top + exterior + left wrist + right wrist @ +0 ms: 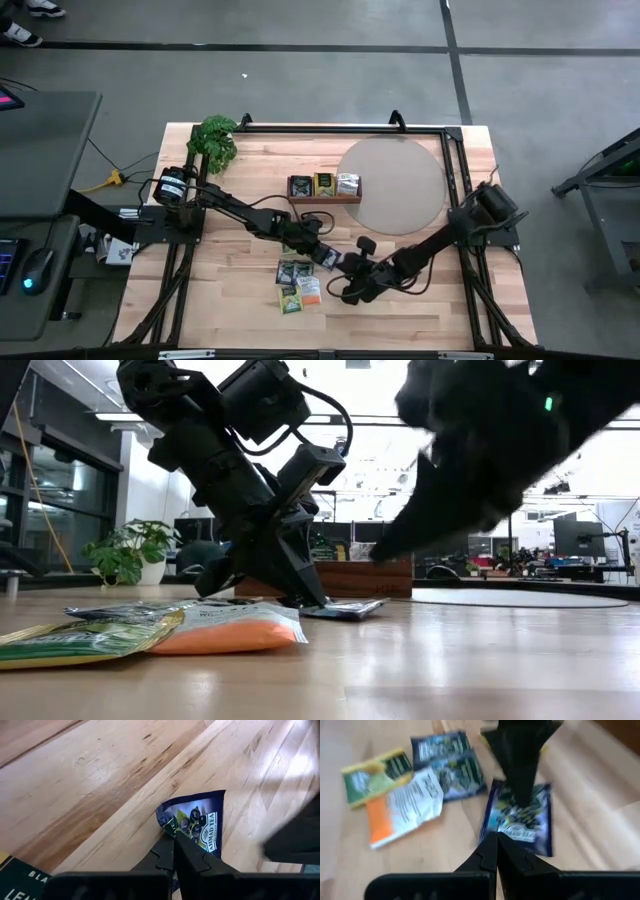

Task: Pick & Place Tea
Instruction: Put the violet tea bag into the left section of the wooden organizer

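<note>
- Presently, left gripper (326, 255): near the table's middle, tips down on a dark blue tea sachet (197, 822); fingers (187, 852) pressed together at the sachet's edge. The low view shows the tips meeting that packet (345, 608), which lies flat on the wood.
- Right gripper (345, 290): just beside the left one, on the right side of the same blue sachet (520, 820); fingers (495, 855) together, nothing seen between them. It hangs above the table in the low view (400, 545).
- Loose tea pile (296, 282): a cluster just left of the grippers, at the front of the table. An orange-and-white sachet (402, 807), a yellow-green one (375, 777) and two dark ones (447, 762) lie touching or overlapping.
- Wooden tray (325, 198): behind the grippers, with sachets standing in its compartments.
- Round grey mat (392, 183): right of the tray, touching it.
- Potted plant (215, 140): back-left corner of the table.
- Table (240, 300): pale wood planks with a black frame rail along the back and sides.
- Open room: bare wood at the front right and front left; both arms crowd the centre, close together.
- Room: grey floor with dark lines; a desk (45, 150) stands left of the table.
</note>
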